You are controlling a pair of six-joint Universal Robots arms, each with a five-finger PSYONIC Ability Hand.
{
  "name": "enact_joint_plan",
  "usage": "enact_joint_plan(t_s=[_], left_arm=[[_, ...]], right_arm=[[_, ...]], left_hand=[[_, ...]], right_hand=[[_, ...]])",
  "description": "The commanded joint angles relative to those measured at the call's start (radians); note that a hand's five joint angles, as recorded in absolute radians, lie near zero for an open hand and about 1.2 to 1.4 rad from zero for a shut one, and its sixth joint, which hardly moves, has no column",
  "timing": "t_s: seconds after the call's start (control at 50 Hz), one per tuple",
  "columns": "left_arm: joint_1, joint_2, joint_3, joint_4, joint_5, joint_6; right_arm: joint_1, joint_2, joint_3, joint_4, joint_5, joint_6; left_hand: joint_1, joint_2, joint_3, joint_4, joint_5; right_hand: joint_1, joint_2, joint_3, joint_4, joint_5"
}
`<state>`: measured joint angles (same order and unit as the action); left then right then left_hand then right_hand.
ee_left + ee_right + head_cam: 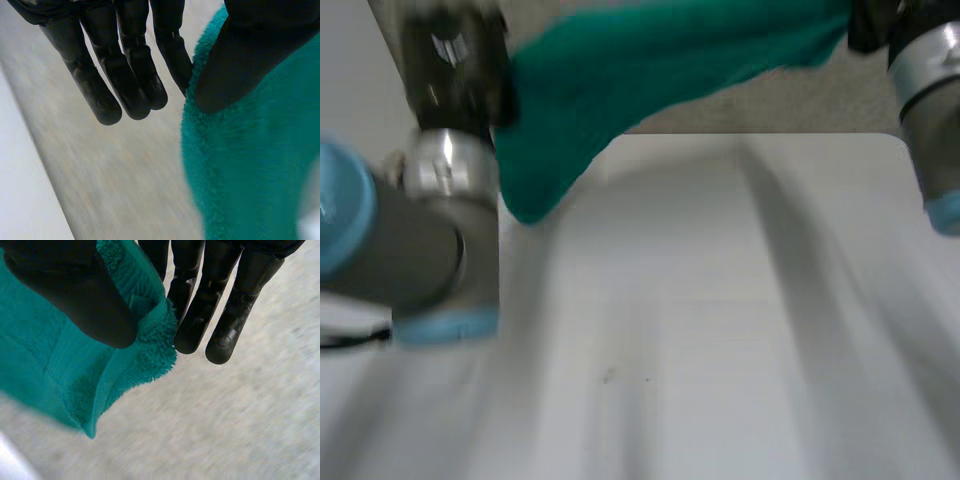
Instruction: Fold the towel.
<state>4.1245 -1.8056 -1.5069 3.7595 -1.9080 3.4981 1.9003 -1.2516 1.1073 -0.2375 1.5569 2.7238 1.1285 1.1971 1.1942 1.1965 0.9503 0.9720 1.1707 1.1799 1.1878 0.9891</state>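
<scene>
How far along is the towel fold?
Done: towel is up off the table. In hand: left hand and right hand each pinch it between thumb and fingers, towel spread between them, one end sagging. Left: no fold visible yet; laying it flat and folding remain.

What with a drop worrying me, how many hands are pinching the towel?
2: the left hand pinches the towel at one end's edge; the right hand pinches a corner at the other end.

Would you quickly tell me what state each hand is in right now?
Left hand: shut on the towel, thumb pinching its edge against the fingers.
Right hand: shut on the towel, thumb pinching it near a corner.
</scene>
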Motion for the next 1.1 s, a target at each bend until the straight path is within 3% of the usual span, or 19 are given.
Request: enact_joint_plan(t_s=[0.02, 0.08, 0.1, 0.2, 0.26, 0.28, 0.32, 0.34, 0.38, 0.48, 0.52, 0.56, 0.6, 0.68, 0.86, 1.1], left_arm=[[-0.142, 0.034, -0.357, -0.017, -0.011, -0.045], [-0.184, 0.018, -0.401, -0.027, -0.014, -0.094], [-0.232, -0.070, -0.415, -0.088, -0.016, -0.158], [-0.264, -0.130, -0.381, -0.219, -0.014, -0.226], [-0.262, -0.133, -0.336, -0.311, -0.011, -0.269], [-0.254, -0.121, -0.299, -0.354, -0.006, -0.283], [-0.251, -0.120, -0.283, -0.363, -0.006, -0.283], [-0.238, -0.101, -0.239, -0.380, -0.003, -0.275], [-0.209, -0.071, -0.190, -0.388, 0.007, -0.266], [-0.141, -0.049, -0.138, -0.400, 0.060, -0.248], [-0.063, -0.057, -0.089, -0.424, 0.136, -0.213], [-0.047, -0.061, -0.076, -0.429, 0.158, -0.202], [0.014, -0.107, -0.012, -0.463, 0.248, -0.133], [0.068, -0.194, 0.071, -0.527, 0.309, -0.049], [0.091, -0.392, 0.280, -0.688, 0.331, 0.058], [0.102, -0.532, 0.378, -0.708, 0.351, 0.167]], right_arm=[[0.000, 0.006, 0.129, 0.062, -0.024, -0.007], [0.002, 0.012, 0.152, 0.092, -0.026, -0.007], [0.005, 0.018, 0.163, 0.108, -0.026, -0.009], [0.011, 0.069, 0.204, 0.145, -0.027, -0.012], [0.003, 0.070, 0.239, 0.144, -0.031, -0.010], [0.003, 0.070, 0.240, 0.144, -0.031, -0.010], [-0.004, 0.064, 0.275, 0.135, -0.031, -0.012], [-0.004, 0.063, 0.285, 0.133, -0.031, -0.012], [-0.006, 0.063, 0.292, 0.132, -0.032, -0.010], [-0.007, 0.049, 0.333, 0.127, -0.034, -0.010], [-0.007, 0.040, 0.351, 0.125, -0.044, -0.012], [-0.007, 0.034, 0.362, 0.125, -0.053, -0.012], [-0.007, 0.027, 0.378, 0.125, -0.070, -0.012], [-0.006, 0.018, 0.401, 0.125, -0.081, -0.012], [-0.004, 0.018, 0.430, 0.125, -0.081, -0.042], [-0.003, 0.020, 0.450, 0.118, -0.080, -0.072]], left_hand=[[0.268, 0.199, 0.202, 0.200, 0.271], [0.268, 0.199, 0.202, 0.200, 0.271], [0.268, 0.199, 0.202, 0.200, 0.271], [0.177, 0.109, 0.111, 0.109, 0.181], [-0.060, -0.129, -0.126, -0.128, -0.056], [-0.279, -0.347, -0.344, -0.347, -0.275], [-0.385, -0.454, -0.451, -0.454, -0.382], [-0.602, -0.670, -0.667, -0.670, -0.598], [-0.647, -0.716, -0.713, -0.715, -0.644], [-0.648, -0.716, -0.714, -0.716, -0.644], [-0.645, -0.714, -0.711, -0.713, -0.641], [-0.642, -0.711, -0.708, -0.710, -0.638], [-0.636, -0.705, -0.702, -0.704, -0.632], [-0.624, -0.693, -0.690, -0.692, -0.621], [-0.598, -0.667, -0.664, -0.666, -0.594], [-0.527, -0.596, -0.593, -0.596, -0.524]], right_hand=[[0.424, 0.226, 0.216, 0.208, 0.233], [0.424, 0.226, 0.216, 0.208, 0.233], [0.424, 0.226, 0.216, 0.208, 0.233], [0.424, 0.226, 0.216, 0.208, 0.233], [0.424, 0.226, 0.216, 0.208, 0.233], [0.424, 0.226, 0.216, 0.208, 0.233], [0.424, 0.226, 0.216, 0.208, 0.233], [0.424, 0.226, 0.216, 0.208, 0.233], [0.424, 0.226, 0.216, 0.208, 0.233], [0.424, 0.226, 0.216, 0.208, 0.233], [0.424, 0.226, 0.216, 0.208, 0.233], [0.424, 0.226, 0.216, 0.208, 0.233], [0.424, 0.226, 0.216, 0.208, 0.233], [0.424, 0.226, 0.216, 0.208, 0.233], [0.424, 0.226, 0.216, 0.208, 0.233], [0.424, 0.226, 0.216, 0.208, 0.233]])
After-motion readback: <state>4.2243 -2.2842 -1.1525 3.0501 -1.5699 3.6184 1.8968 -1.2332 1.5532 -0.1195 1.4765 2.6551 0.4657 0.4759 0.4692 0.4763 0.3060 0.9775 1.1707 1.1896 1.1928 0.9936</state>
